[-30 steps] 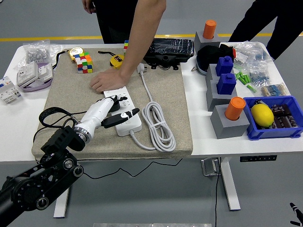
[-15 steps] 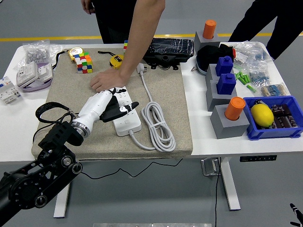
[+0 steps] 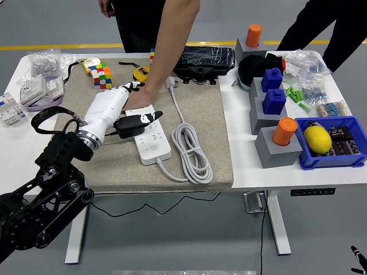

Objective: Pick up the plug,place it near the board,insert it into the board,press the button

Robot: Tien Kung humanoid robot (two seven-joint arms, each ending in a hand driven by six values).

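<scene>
White plastic forms the board [image 3: 150,139], a long power strip with rows of dark socket holes along its top face. It lies flat on a beige mat [image 3: 86,154], and its long axis runs from the upper left toward the lower right of the head view. A white cable [image 3: 188,150] leaves its near end and is coiled in loops just to its right. The cable's far run leads up to the plug [image 3: 170,84], a white piece lying on the mat near a person's forearm. The board's far end is covered by the person's hand [image 3: 137,99]. The left hand [image 3: 123,112] is held over that same far end, its white shell tilted, with black fingers [image 3: 140,119] stretched out flat across the strip and nothing grasped. The mat rests on the white table [image 3: 241,166].
</scene>
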